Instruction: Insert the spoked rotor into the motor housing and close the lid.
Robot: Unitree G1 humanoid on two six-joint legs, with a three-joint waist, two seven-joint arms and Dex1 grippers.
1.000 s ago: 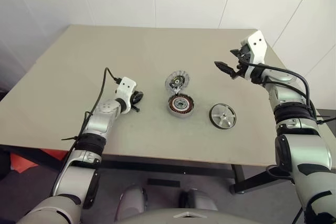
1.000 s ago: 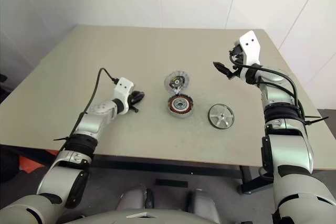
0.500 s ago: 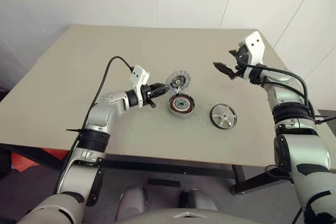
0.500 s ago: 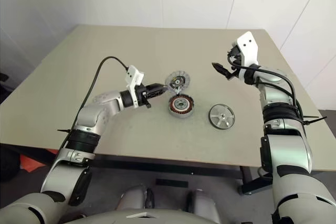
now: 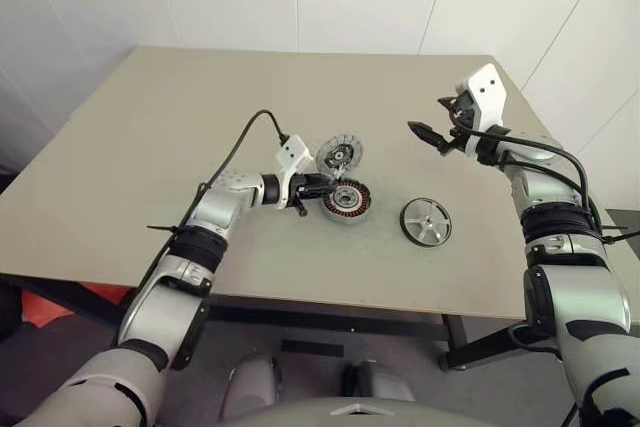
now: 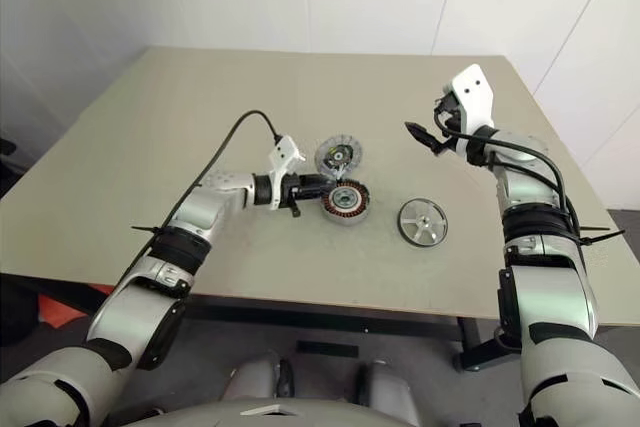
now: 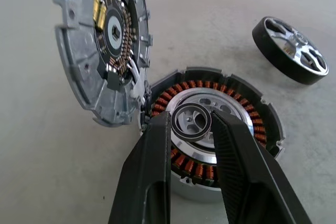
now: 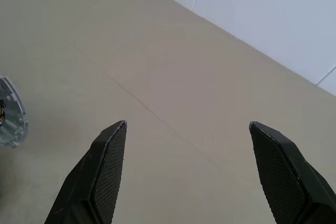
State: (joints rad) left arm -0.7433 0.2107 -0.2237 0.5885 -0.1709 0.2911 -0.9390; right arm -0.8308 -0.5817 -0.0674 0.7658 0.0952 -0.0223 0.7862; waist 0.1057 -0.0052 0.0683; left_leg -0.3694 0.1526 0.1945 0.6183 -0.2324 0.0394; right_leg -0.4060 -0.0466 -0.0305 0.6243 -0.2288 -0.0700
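Note:
The motor housing [image 5: 348,203] sits mid-table, its copper windings [image 7: 247,109] showing. Its lid [image 5: 338,155] stands tilted open at the housing's far edge, with the dark inner face and gold bits [image 7: 107,35] toward me. The spoked rotor [image 5: 425,221] lies flat to the housing's right, also seen as a silver wheel [image 7: 292,50]. My left gripper [image 7: 190,117] is shut on a small dark-rimmed ring [image 7: 192,121], held just over the housing's centre. My right gripper [image 5: 432,134] hovers open above the table's right side, with nothing between its fingers [image 8: 107,156].
The beige table [image 5: 140,137] has bare room to the left and behind the parts. White walls close in behind and to the right. A black cable [image 5: 240,142] arcs over my left forearm.
My left arm has swung right from the table's left-middle to the housing, carrying the small ring between its fingers. The right arm has stayed where it was.

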